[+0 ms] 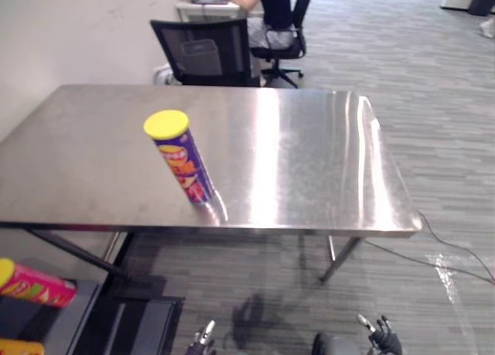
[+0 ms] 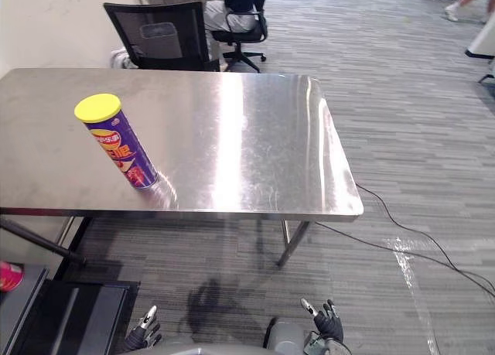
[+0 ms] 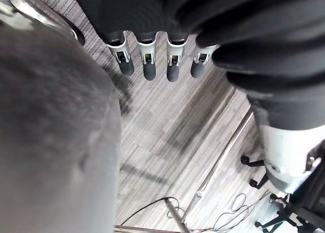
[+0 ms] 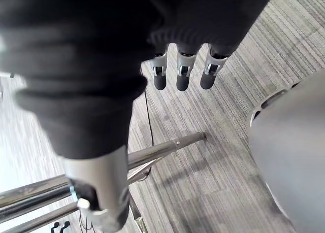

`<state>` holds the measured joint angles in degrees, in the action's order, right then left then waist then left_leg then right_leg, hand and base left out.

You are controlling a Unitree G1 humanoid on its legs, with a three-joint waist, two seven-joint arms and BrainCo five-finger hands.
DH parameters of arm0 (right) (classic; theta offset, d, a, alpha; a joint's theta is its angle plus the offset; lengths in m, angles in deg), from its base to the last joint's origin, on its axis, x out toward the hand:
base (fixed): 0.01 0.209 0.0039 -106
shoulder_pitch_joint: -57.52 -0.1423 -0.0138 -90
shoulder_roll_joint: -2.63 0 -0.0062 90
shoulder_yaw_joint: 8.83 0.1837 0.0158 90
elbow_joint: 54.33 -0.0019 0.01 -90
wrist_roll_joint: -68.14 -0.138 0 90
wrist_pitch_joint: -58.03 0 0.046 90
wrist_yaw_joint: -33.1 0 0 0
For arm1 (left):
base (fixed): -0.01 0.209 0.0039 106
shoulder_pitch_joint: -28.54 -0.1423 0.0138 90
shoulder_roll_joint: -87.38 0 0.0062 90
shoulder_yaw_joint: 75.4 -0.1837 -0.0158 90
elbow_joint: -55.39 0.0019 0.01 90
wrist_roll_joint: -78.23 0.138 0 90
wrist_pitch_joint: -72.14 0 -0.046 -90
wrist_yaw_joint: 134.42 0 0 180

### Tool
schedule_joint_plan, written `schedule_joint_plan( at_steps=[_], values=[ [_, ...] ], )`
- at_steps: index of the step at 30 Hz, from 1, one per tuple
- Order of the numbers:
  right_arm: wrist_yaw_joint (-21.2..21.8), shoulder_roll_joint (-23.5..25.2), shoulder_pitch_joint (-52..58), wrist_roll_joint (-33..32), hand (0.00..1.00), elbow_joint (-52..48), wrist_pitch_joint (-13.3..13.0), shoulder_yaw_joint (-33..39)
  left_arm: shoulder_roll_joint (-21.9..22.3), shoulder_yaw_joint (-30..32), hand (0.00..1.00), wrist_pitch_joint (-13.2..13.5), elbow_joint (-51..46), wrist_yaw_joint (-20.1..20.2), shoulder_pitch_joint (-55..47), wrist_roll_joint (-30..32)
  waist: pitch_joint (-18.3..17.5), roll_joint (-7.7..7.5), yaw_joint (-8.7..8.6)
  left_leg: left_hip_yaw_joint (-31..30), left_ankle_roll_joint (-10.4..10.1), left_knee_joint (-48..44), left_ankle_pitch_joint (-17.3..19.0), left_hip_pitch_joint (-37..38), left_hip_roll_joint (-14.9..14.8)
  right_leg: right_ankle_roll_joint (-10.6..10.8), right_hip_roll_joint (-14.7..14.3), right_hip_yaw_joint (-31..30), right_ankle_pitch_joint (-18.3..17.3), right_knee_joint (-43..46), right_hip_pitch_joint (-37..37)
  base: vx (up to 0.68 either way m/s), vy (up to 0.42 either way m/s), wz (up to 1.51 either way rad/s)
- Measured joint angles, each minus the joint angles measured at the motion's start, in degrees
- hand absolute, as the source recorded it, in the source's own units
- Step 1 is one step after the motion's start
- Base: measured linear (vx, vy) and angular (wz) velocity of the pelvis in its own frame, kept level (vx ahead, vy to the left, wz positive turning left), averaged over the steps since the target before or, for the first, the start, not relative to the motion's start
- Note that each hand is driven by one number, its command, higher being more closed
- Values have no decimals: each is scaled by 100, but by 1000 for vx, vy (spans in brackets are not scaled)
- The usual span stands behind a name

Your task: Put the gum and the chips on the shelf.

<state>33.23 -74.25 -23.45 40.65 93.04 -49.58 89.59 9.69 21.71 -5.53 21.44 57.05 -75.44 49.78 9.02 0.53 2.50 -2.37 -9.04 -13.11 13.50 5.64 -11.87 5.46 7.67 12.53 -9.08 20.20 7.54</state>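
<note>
Standing upright on surface point(image 1: 309, 162): chips can point(image 1: 184, 158), long axis vertical, lid point(image 1: 165, 124) up. Left hand point(image 3: 149, 63), right hand point(image 4: 183, 75): fingers straight, low.

We note table point(image 1: 309, 162): brushed metal, glossy glare streaks; chips can point(image 1: 186, 165): glossy printed wrap, matt yellow plastic lid point(image 1: 165, 124); floor point(image 1: 433, 100): matt ribbed carpet; chair point(image 1: 203, 53): black mesh back.

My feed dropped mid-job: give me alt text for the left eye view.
A purple cylindrical chips can with a yellow lid stands near the front edge of a shiny steel table. The left hand and right hand hang low at the bottom edge, apart from it. A black mesh office chair sits behind the table.
</note>
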Motion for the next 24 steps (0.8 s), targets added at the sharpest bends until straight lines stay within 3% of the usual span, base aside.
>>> schedule_joint_plan(
  at_steps=[7, 13, 17, 21, 24],
  values=[
    [-93, -78, -43, 3, 0, 312, 119, 35, -113, -224, 0, -5, 48, -44, -11, 11, -99, 8, -59, 194, -10, 176, -417, -267, 35, 8, 143, 608, 152, -609, -384, -10, -20, 48],
    [-164, -73, -28, 3, 0, 596, 210, 366, -239, -389, 0, -64, 59, -264, 34, 280, -132, -42, -91, 517, 124, 890, -984, -252, 272, 65, 348, 1148, 501, -1264, -745, -35, 44, 53],
    [-236, -83, -43, 7, 0, 651, 216, 507, -288, -519, 0, -44, 110, -457, 47, 492, -152, 40, -104, 677, 167, 1157, -1025, -235, 300, 71, 319, 1204, 742, -1588, -835, -79, 46, 9],
    [-337, -62, -32, -38, 0, 653, 227, 809, -333, -582, 0, -43, 172, -634, 41, 497, -147, 27, -97, 863, 197, 1318, -1043, -139, 360, 68, 224, 995, 1114, -2147, -1024, -57, 39, -14],
    [-438, -73, -16, -477, 0, 644, 224, 1227, -336, -556, 0, -53, 284, -670, 34, 501, -131, 1, -109, 1006, 205, 1420, -1007, -40, 392, 69, 214, 872, 1208, -2324, -1080, -29, 25, -22]
  ],
)
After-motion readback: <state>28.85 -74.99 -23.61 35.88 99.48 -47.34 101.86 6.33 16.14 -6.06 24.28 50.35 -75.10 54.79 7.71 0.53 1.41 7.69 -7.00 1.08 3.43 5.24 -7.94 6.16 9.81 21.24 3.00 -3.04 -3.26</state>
